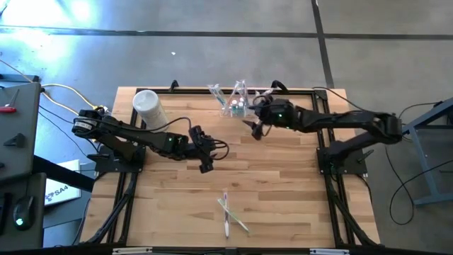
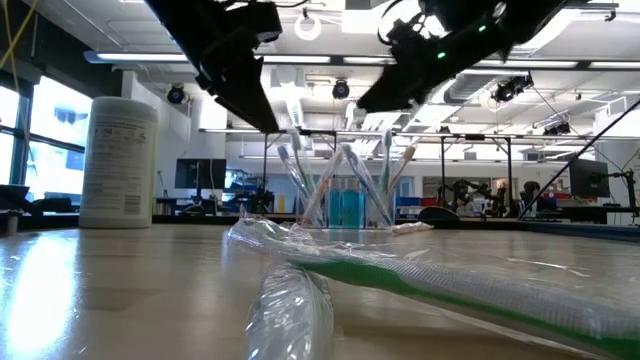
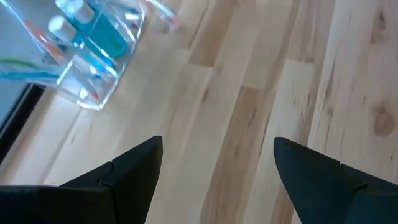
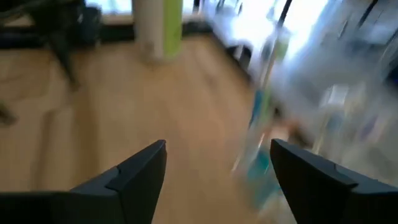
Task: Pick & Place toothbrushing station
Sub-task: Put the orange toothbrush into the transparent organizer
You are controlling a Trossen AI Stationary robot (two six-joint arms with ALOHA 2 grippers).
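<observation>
High view: we read the wooden table [image 1: 283, 191] left to right.
White canister [image 1: 148, 106]: we see it upright at the table's ten o'clock corner.
Left gripper [image 1: 207, 150]: we find it near the centre, fingers spread, holding nothing.
Toothbrushing station [image 1: 237, 105]: we place it at twelve o'clock by the far edge, brushes standing in it.
Right gripper [image 1: 256, 127]: just beside the station at its five o'clock, fingers spread, empty.
Wrapped toothbrushes [image 1: 228, 212]: six o'clock, near edge.
</observation>
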